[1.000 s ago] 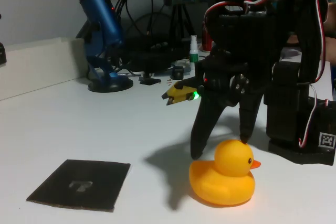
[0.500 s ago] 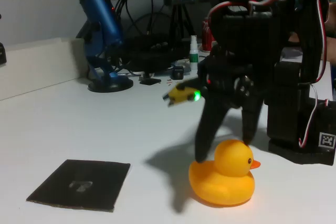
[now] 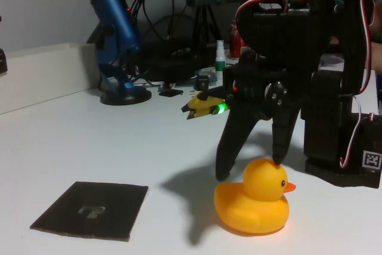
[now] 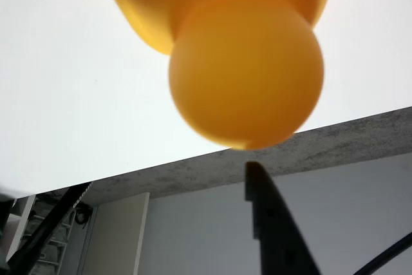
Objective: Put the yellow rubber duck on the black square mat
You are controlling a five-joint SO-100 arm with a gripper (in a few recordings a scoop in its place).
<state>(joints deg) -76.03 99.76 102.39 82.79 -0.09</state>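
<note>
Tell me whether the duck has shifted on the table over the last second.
No. In the fixed view the duck sits the same way right of the mat.

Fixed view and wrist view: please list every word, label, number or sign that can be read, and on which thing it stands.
No word or number can be read.
Black-and-white square marker on the arm's base: a coded pattern, no letters.
Pale mark at the centre of the black square mat: too blurred to read.
Small green-capped bottle: label too small to read.
Yellow rubber duck: no print.
</note>
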